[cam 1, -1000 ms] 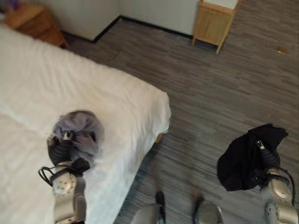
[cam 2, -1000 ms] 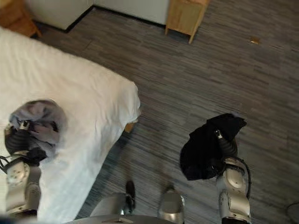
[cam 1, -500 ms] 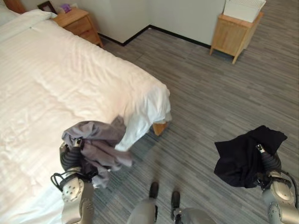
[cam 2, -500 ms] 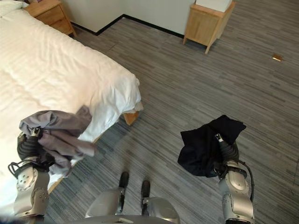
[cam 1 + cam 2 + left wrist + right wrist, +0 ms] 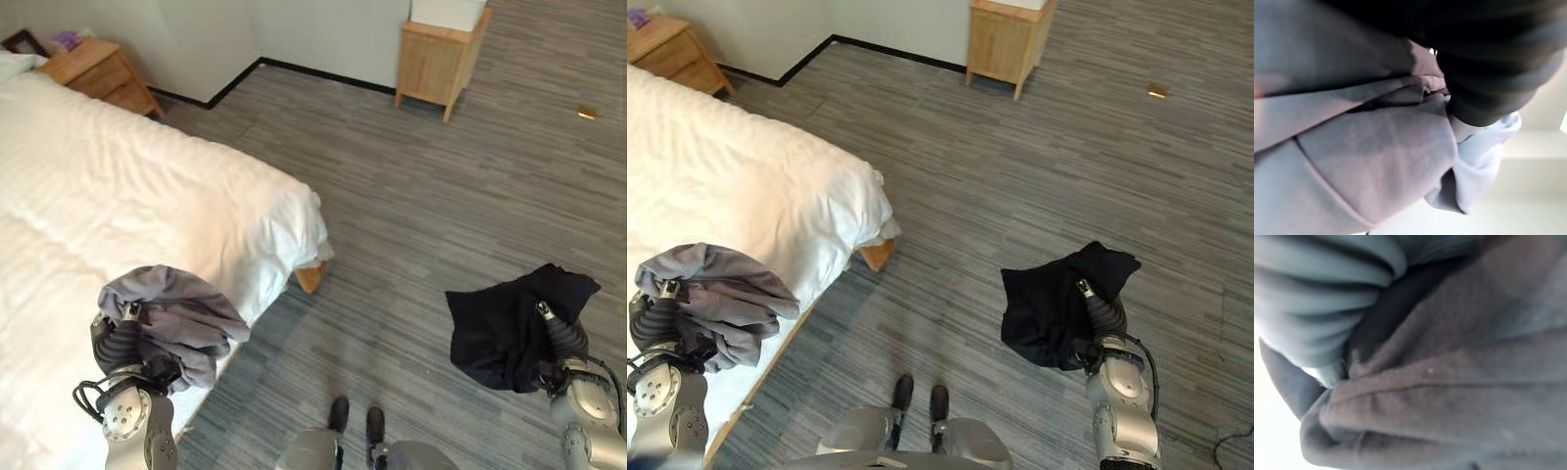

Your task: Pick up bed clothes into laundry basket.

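Overhead, the left hand point(image 5: 122, 338) lifts a grey garment point(image 5: 171, 318) beside the bed point(image 5: 118, 206), the right hand point(image 5: 560, 338) a black garment point(image 5: 505, 328) above the floor; in the wrist views cloth hides both hands' fingers, so either garment might slip.

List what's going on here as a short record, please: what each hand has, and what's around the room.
Left hand: draped in a grey garment, held above the bed's edge
Right hand: draped in a black garment, held above the floor
Fingers: gripping the cloth on both hands
Bed: white sheet, no clothes left on it
Furniture: wooden nightstand by the bed, wooden cabinet against the wall
Floor: grey planks, small tan object
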`<state>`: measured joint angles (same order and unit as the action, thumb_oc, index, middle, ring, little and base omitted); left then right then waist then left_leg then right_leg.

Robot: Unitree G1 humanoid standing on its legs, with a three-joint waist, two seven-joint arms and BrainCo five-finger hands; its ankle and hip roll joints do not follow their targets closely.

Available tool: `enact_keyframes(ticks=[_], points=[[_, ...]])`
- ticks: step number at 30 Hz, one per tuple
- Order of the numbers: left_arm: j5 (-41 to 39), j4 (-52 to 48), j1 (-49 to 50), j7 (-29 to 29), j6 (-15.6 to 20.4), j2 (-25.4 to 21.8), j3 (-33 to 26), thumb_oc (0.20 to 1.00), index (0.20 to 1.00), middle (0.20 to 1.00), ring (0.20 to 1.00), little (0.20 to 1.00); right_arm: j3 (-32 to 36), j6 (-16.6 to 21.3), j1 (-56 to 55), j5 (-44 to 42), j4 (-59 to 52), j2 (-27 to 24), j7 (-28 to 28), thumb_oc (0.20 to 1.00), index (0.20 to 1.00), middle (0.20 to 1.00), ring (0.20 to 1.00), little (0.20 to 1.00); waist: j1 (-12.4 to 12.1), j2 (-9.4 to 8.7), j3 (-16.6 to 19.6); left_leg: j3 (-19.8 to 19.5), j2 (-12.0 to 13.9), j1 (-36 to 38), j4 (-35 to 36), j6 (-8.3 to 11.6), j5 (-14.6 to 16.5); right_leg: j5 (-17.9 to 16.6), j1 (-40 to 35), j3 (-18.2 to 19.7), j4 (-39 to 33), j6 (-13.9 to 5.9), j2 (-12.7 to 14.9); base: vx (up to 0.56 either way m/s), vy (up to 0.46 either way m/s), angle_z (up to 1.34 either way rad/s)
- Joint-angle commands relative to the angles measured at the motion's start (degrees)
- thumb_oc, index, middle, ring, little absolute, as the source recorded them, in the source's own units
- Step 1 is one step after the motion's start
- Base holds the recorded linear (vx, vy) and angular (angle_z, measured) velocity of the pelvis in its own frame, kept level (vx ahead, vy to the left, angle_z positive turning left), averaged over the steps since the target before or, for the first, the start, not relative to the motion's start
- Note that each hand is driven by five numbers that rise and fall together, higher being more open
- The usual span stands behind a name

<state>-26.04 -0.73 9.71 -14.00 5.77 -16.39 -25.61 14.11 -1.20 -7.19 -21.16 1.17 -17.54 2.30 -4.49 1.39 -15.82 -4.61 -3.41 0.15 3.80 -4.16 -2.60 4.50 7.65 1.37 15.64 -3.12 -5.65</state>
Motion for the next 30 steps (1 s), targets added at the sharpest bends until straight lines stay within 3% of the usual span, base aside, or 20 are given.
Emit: enact_keyframes(ticks=[1,2,6,7,9,12,13,14,16,17,18,19,20,22,23,24,25,26,29,30], points=[[2.4,-2.4,-1.9,-1.3,4.7,-7.7,-2.7,0.200,0.200,0.200,0.200,0.200,-0.6,2.8,0.0,0.9,-4.1,-0.1,-1.1,0.200,0.200,0.200,0.200,0.200,1.0,-0.86,2.2,-0.3,-0.2,1.8,0.6,0.71,-0.1,-7.5,2.3,-1.3,4.1,-2.85,5.6,0.12,0.039,-0.16],[2.3,-2.6,-2.5,-1.2,4.9,-7.9,-2.4,0.200,0.200,0.200,0.200,0.200,-0.1,2.8,-0.4,0.6,-4.2,-0.2,-1.1,0.200,0.200,0.200,0.200,0.200,2.1,-0.65,2.0,-1.2,-0.4,2.1,0.8,0.77,0.3,-7.2,3.6,-1.4,2.2,-2.30,4.3,0.12,0.044,0.15],[2.3,-2.6,-2.5,-1.2,4.9,-7.9,-2.4,0.200,0.200,0.200,0.200,0.200,-0.1,2.8,-0.4,0.6,-4.2,-0.2,-1.1,0.200,0.200,0.200,0.200,0.200,2.2,-0.59,2.0,-1.3,-0.3,2.1,0.8,0.79,0.3,-7.2,3.6,-1.5,2.1,-2.28,4.3,0.13,-0.034,0.19],[1.8,-2.8,-5.5,-1.0,5.0,-9.3,-0.3,0.200,0.200,0.200,0.200,0.200,0.9,3.9,-0.7,-0.6,-3.8,-0.5,1.3,0.200,0.200,0.200,0.200,0.200,4.9,-0.92,1.7,-1.9,0.3,4.9,1.2,2.34,3.8,-12.4,7.1,-5.5,-14.5,-1.63,6.6,0.69,-0.228,0.02],[2.7,-3.8,-4.9,0.1,5.2,-8.9,-0.1,0.200,0.200,0.200,0.200,0.200,-0.2,4.1,0.7,-0.4,-3.5,-0.8,1.1,0.200,0.200,0.200,0.200,0.200,4.2,-2.06,2.6,-1.1,0.6,6.9,1.2,2.77,6.1,-13.7,4.8,-9.0,-15.1,-1.19,7.7,0.62,-0.200,0.29],[2.4,-4.0,-5.2,0.3,5.3,-8.1,0.0,0.200,0.200,0.200,0.200,0.200,0.3,4.4,1.0,-1.1,-3.4,-1.2,1.0,0.200,0.200,0.200,0.200,0.200,4.6,-1.81,3.3,0.2,2.5,8.2,-0.1,3.80,6.8,-12.0,4.0,-9.7,-13.6,-0.09,7.1,0.24,-0.081,-0.15],[2.0,-3.6,-5.8,0.4,5.2,-7.8,0.6,0.200,0.200,0.200,0.200,0.200,0.8,4.7,0.9,-1.4,-3.5,-1.3,1.2,0.200,0.200,0.200,0.200,0.200,4.9,-1.59,3.4,1.6,3.8,7.5,-5.4,4.81,6.3,-10.8,2.7,-10.7,-12.9,0.51,7.1,0.51,-0.230,0.03],[0.8,-3.4,-6.4,0.7,5.2,-7.0,1.5,0.200,0.200,0.200,0.200,0.200,0.7,4.7,0.8,-1.8,-3.4,-2.2,1.4,0.200,0.200,0.200,0.200,0.200,4.8,-2.26,3.3,3.2,3.8,4.7,-16.9,6.24,3.5,-8.9,-1.3,-11.8,-13.2,1.57,7.5,0.49,-0.250,0.46],[-0.1,-3.6,-5.7,1.0,5.3,-6.2,1.6,0.200,0.200,0.200,0.200,0.200,0.7,4.5,0.5,-1.9,-3.3,-3.2,1.2,0.200,0.200,0.200,0.200,0.200,3.5,-3.57,2.1,1.1,1.0,-0.5,-30.6,6.38,0.5,-7.7,-4.9,-10.7,-14.3,3.20,7.3,0.33,-0.194,0.57],[-0.1,-3.6,-5.7,1.0,5.3,-6.2,1.6,0.200,0.200,0.200,0.200,0.200,0.7,4.5,0.5,-1.9,-3.3,-3.2,1.2,0.200,0.200,0.200,0.200,0.200,3.7,-3.48,2.1,0.9,1.0,-1.3,-31.9,6.43,0.9,-7.7,-4.9,-10.9,-14.3,3.25,7.2,0.30,-0.161,0.26],[-0.4,-3.4,-5.3,1.0,4.8,-6.1,1.4,0.200,0.200,0.200,0.200,0.200,1.4,3.7,1.1,-2.0,-3.3,-4.0,1.5,0.200,0.200,0.200,0.200,0.200,1.8,-4.71,1.0,0.8,-1.3,-8.3,-32.6,5.18,2.6,-7.2,-8.4,-9.2,-15.5,3.40,7.9,0.21,-0.084,-0.27],[-0.5,-3.4,-5.3,1.0,4.8,-6.2,1.4,0.200,0.200,0.200,0.200,0.200,1.5,3.7,1.2,-2.0,-3.3,-3.9,1.5,0.200,0.200,0.200,0.200,0.200,1.6,-4.75,1.2,1.0,-1.2,-8.5,-33.0,5.05,2.9,-7.2,-8.5,-9.0,-15.8,3.31,7.9,0.48,-0.126,-0.27],[-1.3,-3.1,-5.0,0.3,4.6,-6.2,0.5,0.200,0.200,0.200,0.200,0.200,2.2,4.0,1.8,-3.1,-4.0,-3.9,2.2,0.200,0.200,0.200,0.200,0.200,-0.1,-5.63,1.1,0.6,-1.6,-14.1,-28.5,4.07,3.8,-6.5,-11.3,-7.4,-17.1,3.16,8.1,0.29,-0.029,-0.09],[-1.3,-3.1,-4.9,0.3,4.5,-6.4,0.5,0.200,0.200,0.200,0.200,0.200,2.2,4.0,1.7,-3.1,-4.0,-3.8,2.2,0.200,0.200,0.200,0.200,0.200,-0.5,-5.89,1.1,0.9,-1.6,-13.8,-28.2,3.98,4.0,-6.5,-11.5,-7.1,-17.5,3.09,8.3,0.31,-0.002,-0.20],[-1.5,-3.3,-4.1,-0.1,4.7,-6.2,0.4,0.200,0.200,0.200,0.200,0.200,1.9,4.6,2.0,-2.9,-4.0,-4.1,2.6,0.200,0.200,0.200,0.200,0.200,-1.9,-5.40,1.8,-1.8,-1.1,-14.4,-18.6,4.11,1.2,-4.5,-13.3,-5.3,-17.6,3.09,7.2,0.33,0.029,-0.52],[-1.5,-3.4,-4.0,-0.1,4.6,-6.2,0.4,0.200,0.200,0.200,0.200,0.200,1.9,4.6,2.0,-2.9,-4.0,-4.1,2.6,0.200,0.200,0.200,0.200,0.200,-1.9,-5.54,1.7,-1.7,-1.2,-14.1,-17.9,4.12,0.8,-4.5,-13.4,-5.3,-17.5,3.09,7.4,0.65,0.090,-0.50],[-1.1,-3.2,-3.4,-0.1,4.7,-6.9,0.2,0.200,0.200,0.200,0.200,0.200,1.3,4.3,2.1,-2.1,-4.1,-5.1,2.5,0.200,0.200,0.200,0.200,0.200,-3.1,-4.20,2.2,-3.7,0.5,-16.7,-9.9,5.30,-4.1,-2.3,-16.1,-4.0,-17.7,3.35,6.2,0.49,0.069,-0.53],[-0.6,-3.0,-3.2,0.0,4.7,-7.1,0.3,0.200,0.200,0.200,0.200,0.200,0.9,4.2,2.3,-1.6,-4.0,-5.5,2.5,0.200,0.200,0.200,0.200,0.200,-3.3,-4.10,2.6,-3.4,0.6,-16.8,-5.1,6.09,-6.1,-1.4,-17.7,-3.3,-18.0,3.54,6.2,0.66,0.105,-0.37],[0.6,-2.3,-3.2,0.3,4.3,-7.9,0.1,0.200,0.200,0.200,0.200,0.200,0.5,3.7,3.2,-0.5,-4.2,-5.8,2.0,0.200,0.200,0.200,0.200,0.200,-4.1,-3.69,3.4,0.6,1.0,-16.3,-2.3,6.75,-8.1,-0.4,-21.2,-1.6,-18.6,3.20,6.4,0.45,0.128,-0.39],[0.3,-2.6,-2.9,0.5,4.4,-7.9,-0.3,0.200,0.200,0.200,0.200,0.200,-0.7,3.1,4.2,0.4,-5.2,-4.9,1.2,0.200,0.200,0.200,0.200,0.200,-4.9,-3.12,5.0,1.4,1.1,-15.1,-4.0,5.92,-8.2,0.6,-22.9,-0.6,-18.0,2.44,7.2,0.79,0.418,-0.70]])
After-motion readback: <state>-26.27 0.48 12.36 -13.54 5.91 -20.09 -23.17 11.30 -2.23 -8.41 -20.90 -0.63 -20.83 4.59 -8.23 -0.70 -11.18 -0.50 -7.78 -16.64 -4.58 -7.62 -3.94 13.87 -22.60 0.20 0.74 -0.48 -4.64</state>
